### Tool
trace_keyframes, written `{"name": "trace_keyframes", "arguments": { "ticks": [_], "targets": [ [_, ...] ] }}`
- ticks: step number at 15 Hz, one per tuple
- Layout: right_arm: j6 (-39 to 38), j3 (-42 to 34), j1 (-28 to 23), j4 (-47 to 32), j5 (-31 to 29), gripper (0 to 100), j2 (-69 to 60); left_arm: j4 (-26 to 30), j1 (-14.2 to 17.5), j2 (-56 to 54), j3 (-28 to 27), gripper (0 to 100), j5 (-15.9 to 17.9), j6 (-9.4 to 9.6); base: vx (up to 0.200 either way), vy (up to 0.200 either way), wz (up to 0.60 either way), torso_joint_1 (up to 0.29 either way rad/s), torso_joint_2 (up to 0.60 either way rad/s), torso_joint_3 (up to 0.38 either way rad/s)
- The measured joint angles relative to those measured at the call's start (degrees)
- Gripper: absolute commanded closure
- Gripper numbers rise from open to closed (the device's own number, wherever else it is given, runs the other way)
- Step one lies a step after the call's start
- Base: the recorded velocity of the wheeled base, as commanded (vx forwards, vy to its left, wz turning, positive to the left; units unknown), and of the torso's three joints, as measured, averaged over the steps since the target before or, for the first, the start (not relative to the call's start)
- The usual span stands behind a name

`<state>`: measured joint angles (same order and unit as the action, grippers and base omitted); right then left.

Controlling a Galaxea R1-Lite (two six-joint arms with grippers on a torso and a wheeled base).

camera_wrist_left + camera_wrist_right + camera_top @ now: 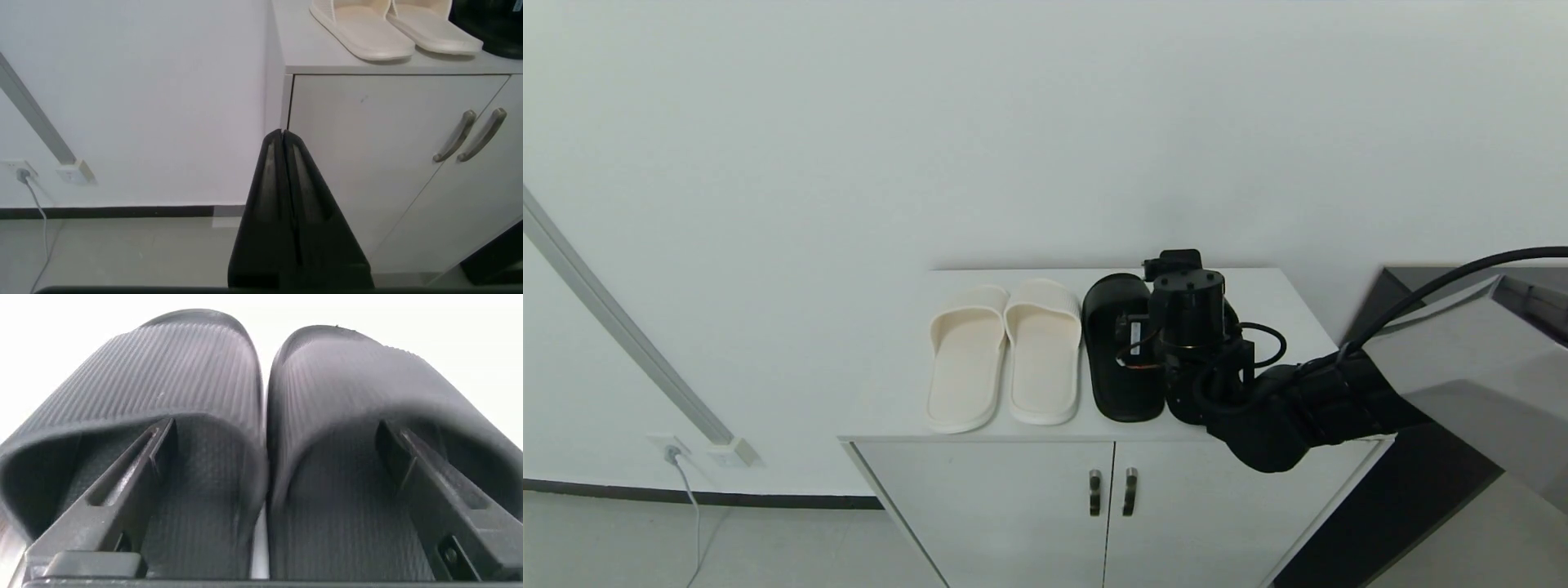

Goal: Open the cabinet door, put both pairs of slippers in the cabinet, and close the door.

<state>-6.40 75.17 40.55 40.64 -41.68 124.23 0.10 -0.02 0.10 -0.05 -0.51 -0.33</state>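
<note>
Black slippers (pixel 196 392) sit side by side at the right end of the white cabinet (pixel 890 412) top, and the right gripper (pixel 275 429) is right on them from the heel side. Its fingers (pixel 122 486) are spread wide apart, one slid in under the strap of each slipper; they are not clamped on anything. Just to their left lie the cream slippers (pixel 1001 355), toes to the wall (pixel 1045 122), the nearer cream one almost touching the black pair.

Down below, both doors (pixel 1005 514) are shut, the two handles (pixel 1095 492) upright and close together at the centre seam.

The left gripper (pixel 283 135) hangs low by the cabinet's front left corner, fingers pressed together and holding nothing. A socket (pixel 670 449) with a cable plugged in sits on the wall near the floor.
</note>
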Motion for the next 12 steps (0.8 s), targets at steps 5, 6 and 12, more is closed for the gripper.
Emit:
{"name": "trace_keyframes", "arguments": {
  "ticks": [5, 6, 12],
  "targets": [
    [0.06, 1.10, -0.48, 0.07, 0.09, 100, 1.26, 0.00, 0.00, 0.00, 0.00, 100, 0.00, 0.00, 0.000, 0.000, 0.00, 0.000, 0.00, 0.000],
    [0.02, 1.12, -0.48, 0.18, 0.02, 100, 1.16, 0.00, 0.00, 0.00, 0.00, 100, 0.00, 0.00, 0.000, 0.000, 0.00, 0.000, 0.00, 0.000],
    [0.38, -3.06, 1.78, 0.00, 0.13, 100, -4.25, 0.00, 0.00, 0.00, 0.00, 100, 0.00, 0.00, 0.000, 0.000, 0.00, 0.000, 0.00, 0.000]
  ]
}}
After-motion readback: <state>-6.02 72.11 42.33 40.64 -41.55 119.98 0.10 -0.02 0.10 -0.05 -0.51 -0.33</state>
